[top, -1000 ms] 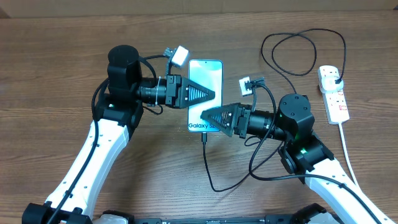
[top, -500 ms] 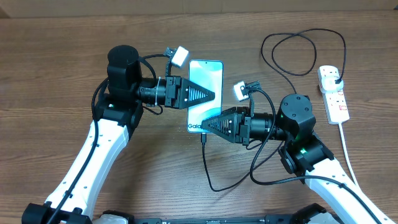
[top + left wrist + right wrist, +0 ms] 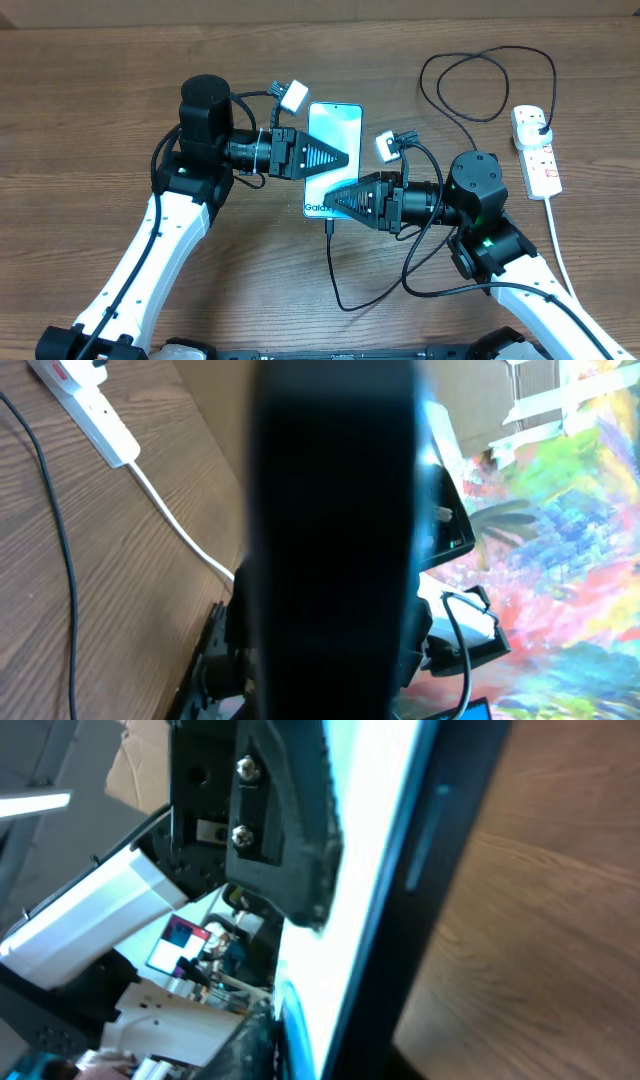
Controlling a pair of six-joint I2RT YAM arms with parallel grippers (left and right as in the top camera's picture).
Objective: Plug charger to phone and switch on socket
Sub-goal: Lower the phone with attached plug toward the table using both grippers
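Note:
The phone (image 3: 335, 128), its screen bright cyan, is held up between both arms above the table's middle. My left gripper (image 3: 343, 158) is shut on its left side; in the right wrist view one of its black fingers (image 3: 280, 830) presses on the glowing screen (image 3: 380, 850). From the right, my right gripper (image 3: 335, 200) is shut on the phone's lower end, over the printed text. The charger's tip (image 3: 328, 226) lies just below the phone's bottom edge, right against it, and its thin black cable (image 3: 335, 280) loops away. The white socket (image 3: 535, 150) sits far right with a black plug (image 3: 541, 125) in it.
The socket's thick white cord (image 3: 560, 250) runs toward the front edge. The black cable makes a wide loop (image 3: 485, 85) at the back right. A dark blurred slab (image 3: 330, 510) fills the left wrist view; the socket (image 3: 90, 400) shows at its top left.
My right gripper has moved slightly down the phone's lower end and closed on it. The phone and my left gripper have shifted slightly right.

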